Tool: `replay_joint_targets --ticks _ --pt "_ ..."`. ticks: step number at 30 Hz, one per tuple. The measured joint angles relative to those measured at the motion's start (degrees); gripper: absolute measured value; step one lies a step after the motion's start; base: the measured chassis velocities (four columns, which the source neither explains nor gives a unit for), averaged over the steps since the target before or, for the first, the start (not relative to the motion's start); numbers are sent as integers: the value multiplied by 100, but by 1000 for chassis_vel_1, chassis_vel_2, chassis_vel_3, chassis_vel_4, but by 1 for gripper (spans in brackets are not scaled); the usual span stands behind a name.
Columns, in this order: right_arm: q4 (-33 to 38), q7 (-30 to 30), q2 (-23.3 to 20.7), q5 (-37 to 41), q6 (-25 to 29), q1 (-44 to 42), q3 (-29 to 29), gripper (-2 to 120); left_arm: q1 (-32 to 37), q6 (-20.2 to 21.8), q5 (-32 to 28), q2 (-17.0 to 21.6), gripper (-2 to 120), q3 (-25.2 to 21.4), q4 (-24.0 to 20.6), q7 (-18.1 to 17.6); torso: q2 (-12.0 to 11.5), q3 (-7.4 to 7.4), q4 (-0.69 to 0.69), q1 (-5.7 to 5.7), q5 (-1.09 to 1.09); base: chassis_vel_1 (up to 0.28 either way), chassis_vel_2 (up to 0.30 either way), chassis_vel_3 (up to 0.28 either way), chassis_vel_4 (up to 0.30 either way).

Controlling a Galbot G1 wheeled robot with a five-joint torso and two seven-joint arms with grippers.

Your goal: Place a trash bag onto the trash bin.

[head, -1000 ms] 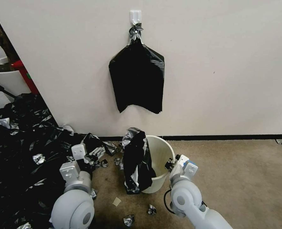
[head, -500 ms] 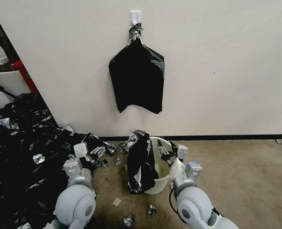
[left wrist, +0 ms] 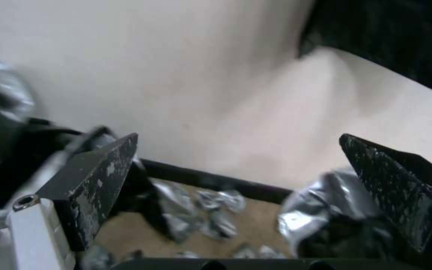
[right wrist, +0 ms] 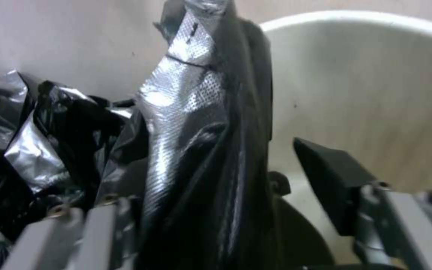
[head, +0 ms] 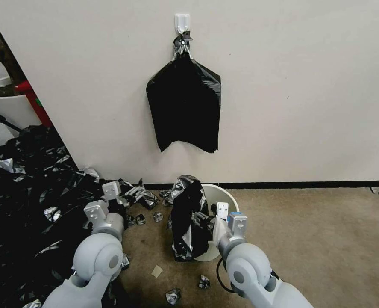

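Observation:
The cream-white trash bin (head: 223, 197) stands on the carpet by the wall. The trash bag (head: 188, 222) hangs bunched over the bin's left rim, half inside and half down the outer side. My right gripper (head: 203, 220) reaches into the bin's mouth from the right, up against the bag. In the right wrist view the right gripper (right wrist: 211, 176) is open, the trash bag (right wrist: 196, 150) hangs between its jaws, and the trash bin (right wrist: 366, 97) wall lies behind. My left gripper (head: 130, 196) hovers left of the bin; in its own view the left gripper (left wrist: 246, 187) is open and holds nothing.
A flat stack of black bags (head: 183, 105) hangs from a wall hook above the bin. A big heap of black bags (head: 27, 205) covers the floor at left, with a white planter (head: 7, 107) behind. Small foil scraps (head: 172, 295) litter the carpet; bare carpet lies to the right.
My right gripper has moved from the bin's right rim leftward across the opening to the bag. The left arm has shifted slightly forward. The bin has shifted a little to the right.

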Motion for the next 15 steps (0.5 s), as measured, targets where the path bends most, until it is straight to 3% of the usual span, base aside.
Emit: replay_joint_targets --ticks 2,5,6,15 --pt "-16 -2 31 -15 53 -7 -8 50 -97 -20 -16 -44 100 189 183 228 0 0 0 0 0 0 0 0 0" --pt "1 -9 33 -23 99 -20 -4 44 -152 -11 -16 -70 100 280 273 329 0 0 0 0 0 0 0 0 0" --pt "40 -23 25 -33 163 -47 8 36 -226 69 -19 -95 100 385 386 439 0 0 0 0 0 0 0 0 0" --pt "-32 -55 63 -215 356 -94 90 4 -522 581 -341 -217 100 766 853 623 0 0 0 0 0 0 0 0 0"
